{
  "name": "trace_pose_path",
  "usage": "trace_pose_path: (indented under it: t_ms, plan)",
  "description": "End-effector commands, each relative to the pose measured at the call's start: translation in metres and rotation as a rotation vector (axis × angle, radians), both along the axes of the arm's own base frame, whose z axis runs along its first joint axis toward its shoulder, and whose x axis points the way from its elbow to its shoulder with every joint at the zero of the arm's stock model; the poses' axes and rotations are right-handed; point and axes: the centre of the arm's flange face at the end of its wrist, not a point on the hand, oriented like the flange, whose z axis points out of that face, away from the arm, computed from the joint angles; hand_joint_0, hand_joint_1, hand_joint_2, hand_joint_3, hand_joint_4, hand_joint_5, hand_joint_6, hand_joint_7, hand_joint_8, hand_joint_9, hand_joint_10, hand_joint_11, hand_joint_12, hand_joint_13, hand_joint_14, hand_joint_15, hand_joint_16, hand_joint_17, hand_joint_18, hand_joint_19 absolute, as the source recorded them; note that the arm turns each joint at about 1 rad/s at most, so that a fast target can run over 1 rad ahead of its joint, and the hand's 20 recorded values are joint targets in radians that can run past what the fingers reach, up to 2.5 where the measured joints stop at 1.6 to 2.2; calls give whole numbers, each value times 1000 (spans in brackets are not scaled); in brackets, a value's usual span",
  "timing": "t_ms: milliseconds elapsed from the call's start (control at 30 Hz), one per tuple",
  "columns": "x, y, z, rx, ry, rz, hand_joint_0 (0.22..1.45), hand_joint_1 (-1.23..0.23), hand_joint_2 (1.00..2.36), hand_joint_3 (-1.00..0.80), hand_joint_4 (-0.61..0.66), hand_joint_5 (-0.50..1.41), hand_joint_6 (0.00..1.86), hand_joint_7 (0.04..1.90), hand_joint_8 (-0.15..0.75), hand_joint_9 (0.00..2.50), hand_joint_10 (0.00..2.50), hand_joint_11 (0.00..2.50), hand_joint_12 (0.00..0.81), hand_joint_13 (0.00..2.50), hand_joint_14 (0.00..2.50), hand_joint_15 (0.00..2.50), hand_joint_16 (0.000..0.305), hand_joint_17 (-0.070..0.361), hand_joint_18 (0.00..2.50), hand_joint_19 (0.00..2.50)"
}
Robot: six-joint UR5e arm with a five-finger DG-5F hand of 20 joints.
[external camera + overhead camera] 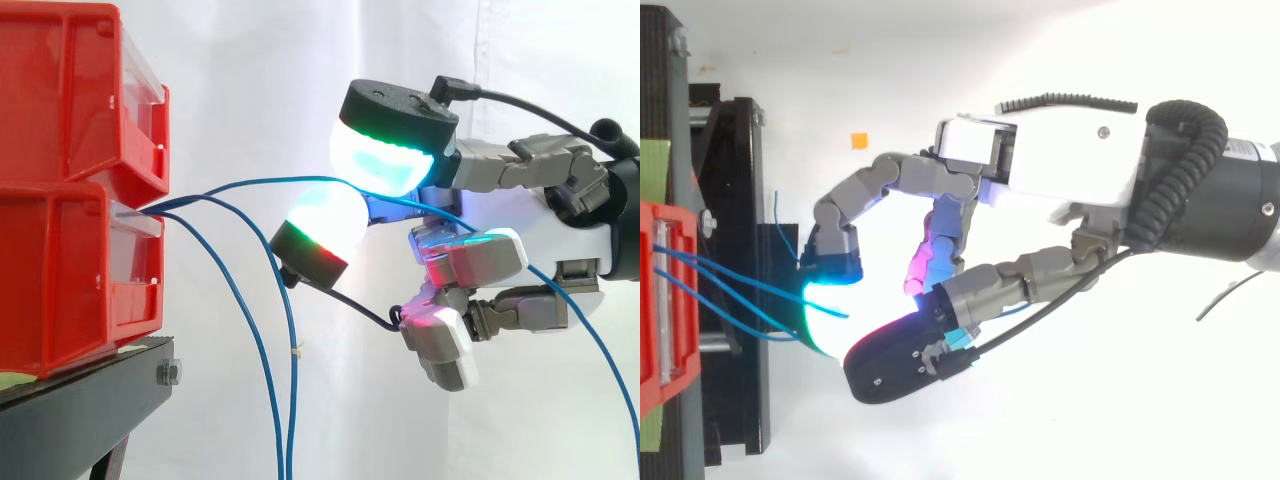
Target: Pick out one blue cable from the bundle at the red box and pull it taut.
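Observation:
Two red bins [70, 190] are stacked on a black stand at the left. A bundle of thin blue cables [255, 330] comes out of the gap between them. One blue cable [250, 183] arcs gently rightward from the bins to my hand [545, 228], which reaches in from the right. Two glowing fingertips [385, 160] meet around this cable, pinching it. Past them it runs through the hand and droops toward the lower right. The other cables hang straight down. From above, the hand [1060, 160] has curled fingers beside the stand, with cables [730, 285] leading to the glowing pad.
The black stand [90, 400] carries the bins, with a bolt at its front corner. A small orange square [858, 140] lies on the white floor. Green tape [650, 170] marks the stand's left side. A white curtain hangs behind.

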Motion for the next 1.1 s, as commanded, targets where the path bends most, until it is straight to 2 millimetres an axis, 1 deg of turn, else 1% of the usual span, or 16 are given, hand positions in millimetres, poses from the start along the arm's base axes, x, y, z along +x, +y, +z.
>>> trace_pose_path:
  t_ms: [0, 100, 167, 300, 500, 633, 667, 800, 867, 1000, 1067]
  plan:
    - [-2, 0, -2, 38, 16, -15, 589, -773, 1016, -232, 21, -61, 889, 1018, 273, 1525, 32, 866, 363, 1259, 25, 671, 49, 111, 1122, 683]
    - [-6, 2, -5, 87, 45, -23, 597, -783, 1016, -248, 24, -63, 893, 1012, 276, 1515, 31, 877, 366, 1246, 26, 681, 48, 109, 1114, 678]
    - [-8, 2, -7, 109, 63, -28, 608, -790, 1016, -264, 22, -67, 899, 1012, 263, 1494, 32, 889, 357, 1231, 26, 693, 46, 104, 1090, 695]
    - [-10, 3, -8, 136, 77, -32, 652, -851, 1012, -350, 28, -74, 911, 975, 269, 1469, 31, 903, 353, 1218, 27, 690, 46, 103, 1080, 691]
    - [-11, 3, -9, 146, 87, -32, 698, -871, 1000, -500, -40, -82, 918, 1019, 264, 1447, 32, 907, 354, 1214, 27, 691, 46, 102, 1076, 673]
    - [-12, 2, -9, 152, 87, -35, 697, -866, 1000, -500, -84, -87, 924, 1026, 265, 1438, 32, 908, 348, 1212, 27, 688, 46, 102, 1079, 671]
    - [-12, 3, -9, 153, 87, -35, 688, -869, 1000, -500, -90, -88, 925, 1016, 258, 1436, 32, 905, 348, 1212, 27, 685, 45, 102, 1080, 667]
    - [-12, 2, -9, 154, 87, -36, 579, -836, 1000, -500, -5, -90, 925, 858, 258, 1438, 31, 896, 354, 1214, 26, 684, 46, 104, 1082, 676]
    - [-12, 3, -9, 153, 87, -35, 541, -821, 1000, -500, 8, -86, 918, 823, 257, 1447, 30, 882, 362, 1218, 24, 677, 48, 108, 1096, 657]
    - [-12, 3, -9, 153, 87, -35, 466, -889, 1000, -500, 26, -85, 889, 868, 272, 1432, 28, 865, 380, 1230, 25, 668, 53, 119, 1130, 644]
    - [-12, 3, -9, 153, 87, -35, 443, -887, 1000, -500, 40, -86, 882, 846, 277, 1434, 28, 854, 384, 1233, 25, 663, 55, 123, 1153, 623]
